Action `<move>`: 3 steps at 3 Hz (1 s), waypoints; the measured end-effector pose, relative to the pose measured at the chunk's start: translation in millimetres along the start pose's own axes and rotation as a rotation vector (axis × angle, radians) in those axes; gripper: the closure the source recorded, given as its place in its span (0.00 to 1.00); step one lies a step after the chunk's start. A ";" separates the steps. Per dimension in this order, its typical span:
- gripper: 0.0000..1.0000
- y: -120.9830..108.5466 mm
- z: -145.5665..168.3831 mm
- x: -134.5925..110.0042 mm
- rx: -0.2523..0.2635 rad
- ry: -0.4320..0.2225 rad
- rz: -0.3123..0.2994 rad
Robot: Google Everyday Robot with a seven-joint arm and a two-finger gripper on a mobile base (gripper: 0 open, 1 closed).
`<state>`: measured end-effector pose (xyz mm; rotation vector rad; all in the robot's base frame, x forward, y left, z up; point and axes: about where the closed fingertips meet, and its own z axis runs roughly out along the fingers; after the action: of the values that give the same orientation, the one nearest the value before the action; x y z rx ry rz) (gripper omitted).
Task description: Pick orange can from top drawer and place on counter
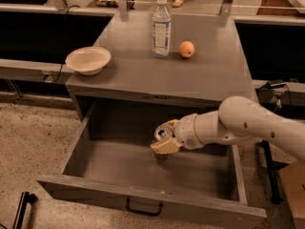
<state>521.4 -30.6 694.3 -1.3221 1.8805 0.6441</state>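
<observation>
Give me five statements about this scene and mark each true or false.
1. The drawer is open. True.
2. The can stands on the counter. False: it is inside the drawer, at the gripper.
3. A bottle stands upright on the counter. True.
4. The bowl lies in the drawer. False: it sits at the counter's left edge.
5. The gripper is over the counter. False: it is in the drawer.

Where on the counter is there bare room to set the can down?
On the counter, the front strip from the bowl to the right edge is bare; so is the right side beyond the orange fruit. The water bottle and fruit crowd the back middle. The gripper holds the orange can in the top drawer.
</observation>
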 end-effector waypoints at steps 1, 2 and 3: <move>1.00 -25.7 -59.1 -60.8 -0.011 -0.041 -0.092; 1.00 -49.1 -113.3 -110.1 -0.019 -0.038 -0.163; 1.00 -71.6 -150.9 -141.9 -0.049 0.013 -0.197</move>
<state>574.4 -87.2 899.3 -1.5231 1.7267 0.5836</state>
